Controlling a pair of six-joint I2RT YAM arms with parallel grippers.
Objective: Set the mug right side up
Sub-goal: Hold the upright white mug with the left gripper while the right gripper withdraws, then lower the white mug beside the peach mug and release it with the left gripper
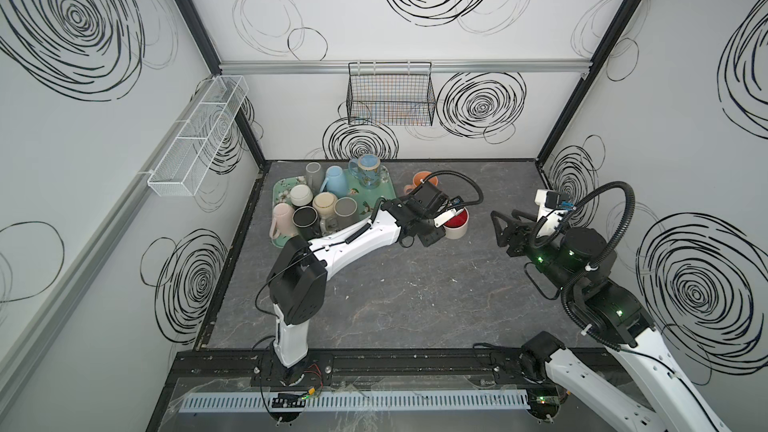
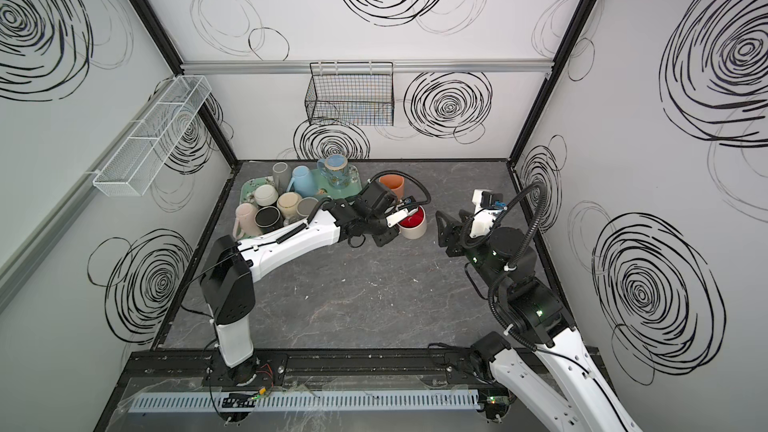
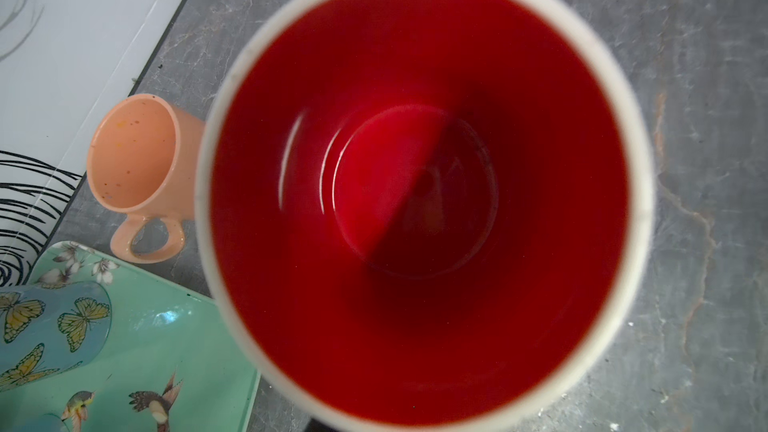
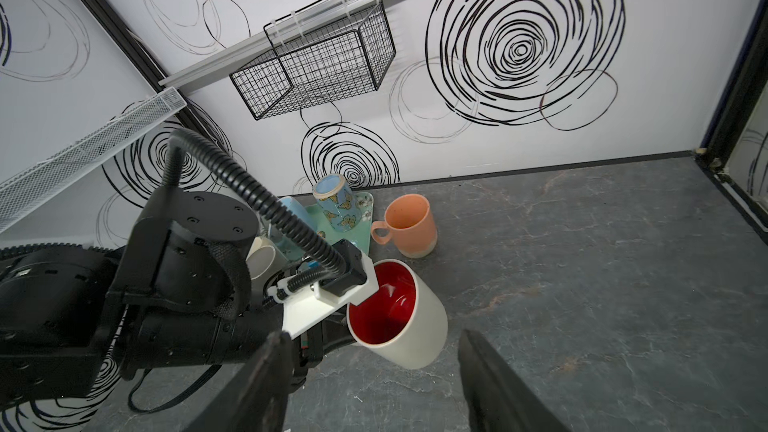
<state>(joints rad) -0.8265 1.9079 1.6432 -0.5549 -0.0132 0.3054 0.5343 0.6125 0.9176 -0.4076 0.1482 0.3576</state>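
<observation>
The mug [image 1: 458, 227] is open side up, just right of the tray [image 1: 388, 195] and in front of the orange mug [image 1: 420, 179]. I cannot tell if it touches the table [image 1: 415, 305].

Both top views show the left gripper [image 1: 437, 234] tight at the mug's side, clenched on it. The handle is hidden there. They also show many cups [image 1: 324, 205] packed on the tray.

The left wrist view shows only the mug's red inside, very close, with the orange mug and a tray corner beside it.

The right wrist view shows the mug's white outside. The right gripper [image 4: 374, 347] is released, with its two dark fingers [image 4: 266, 388] wide apart. It grips nothing and stays apart from the mug.
</observation>
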